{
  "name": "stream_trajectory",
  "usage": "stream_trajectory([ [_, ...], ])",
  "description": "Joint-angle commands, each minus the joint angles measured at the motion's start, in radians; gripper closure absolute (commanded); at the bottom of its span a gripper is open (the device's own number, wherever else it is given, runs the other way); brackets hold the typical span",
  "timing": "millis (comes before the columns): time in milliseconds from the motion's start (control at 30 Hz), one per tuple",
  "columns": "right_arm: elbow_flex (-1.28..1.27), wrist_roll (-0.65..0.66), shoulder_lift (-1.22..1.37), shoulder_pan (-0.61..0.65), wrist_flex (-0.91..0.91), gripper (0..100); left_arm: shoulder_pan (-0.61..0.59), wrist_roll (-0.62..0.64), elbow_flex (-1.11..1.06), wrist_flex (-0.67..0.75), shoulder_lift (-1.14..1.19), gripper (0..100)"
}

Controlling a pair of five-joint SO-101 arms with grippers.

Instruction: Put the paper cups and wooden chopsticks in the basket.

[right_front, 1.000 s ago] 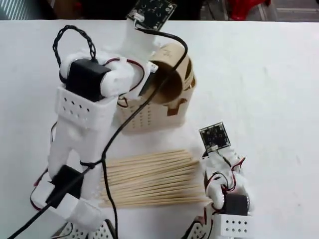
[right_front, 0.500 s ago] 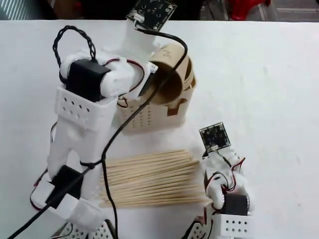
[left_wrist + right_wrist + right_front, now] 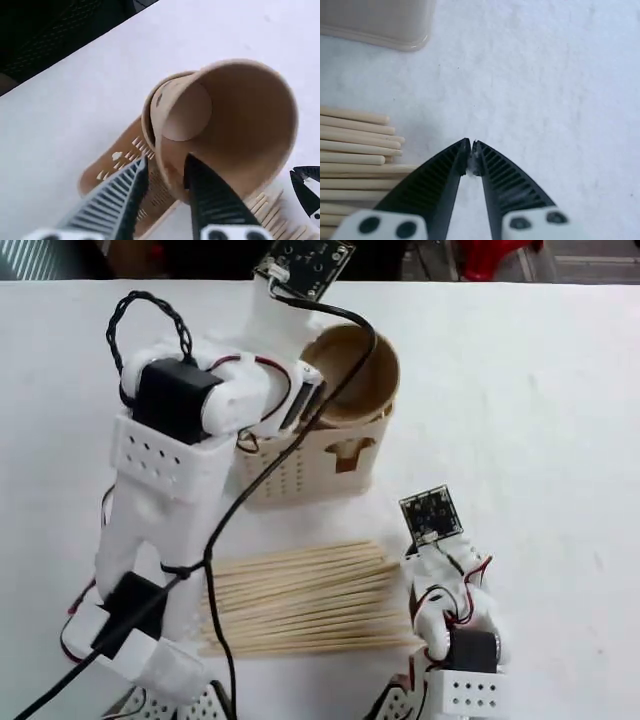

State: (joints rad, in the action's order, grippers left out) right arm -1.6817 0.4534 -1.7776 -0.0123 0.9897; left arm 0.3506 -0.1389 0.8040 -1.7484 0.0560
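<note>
A brown paper cup [image 3: 358, 375] [image 3: 240, 125] stands mouth up in the tan basket [image 3: 300, 475] [image 3: 112, 165], its rim above the basket wall. A second cup's rim [image 3: 148, 107] shows just behind it. My left gripper [image 3: 303, 405] [image 3: 165, 165] is open at the cup's near edge, one finger inside the wall and one outside. Wooden chopsticks [image 3: 300, 600] [image 3: 355, 150] lie in a flat row on the table in front of the basket. My right gripper [image 3: 471, 150] is shut and holds nothing, low over the table just off the chopsticks' right ends.
The white table [image 3: 540, 440] stretches free to the right of the basket. The left arm's black cable [image 3: 225, 530] hangs across the chopsticks' left part. A basket corner [image 3: 410, 40] lies beyond the right gripper.
The cup has turned from lying tilted at the basket's top to standing mouth up in it. The left gripper's hold has loosened. The right arm and the chopsticks have stayed put.
</note>
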Motion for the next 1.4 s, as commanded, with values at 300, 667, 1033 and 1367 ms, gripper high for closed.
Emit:
stream_trajectory([
  [300, -0.009, 0.008, -0.001, -0.007, -0.022, 98.1, 0.001, 0.002, 0.003, 0.172, -0.038, 84],
  [667, -0.009, 0.008, -0.001, -0.007, -0.022, 98.1, 0.001, 0.002, -0.133, 0.393, 0.044, 84],
  [1033, -0.009, 0.008, -0.001, -0.004, -0.022, 98.1, -0.031, -0.041, -0.14, 0.555, 0.085, 84],
  [1367, -0.009, 0.008, -0.001, -0.002, -0.024, 98.1, -0.073, -0.055, -0.143, 0.485, 0.211, 84],
])
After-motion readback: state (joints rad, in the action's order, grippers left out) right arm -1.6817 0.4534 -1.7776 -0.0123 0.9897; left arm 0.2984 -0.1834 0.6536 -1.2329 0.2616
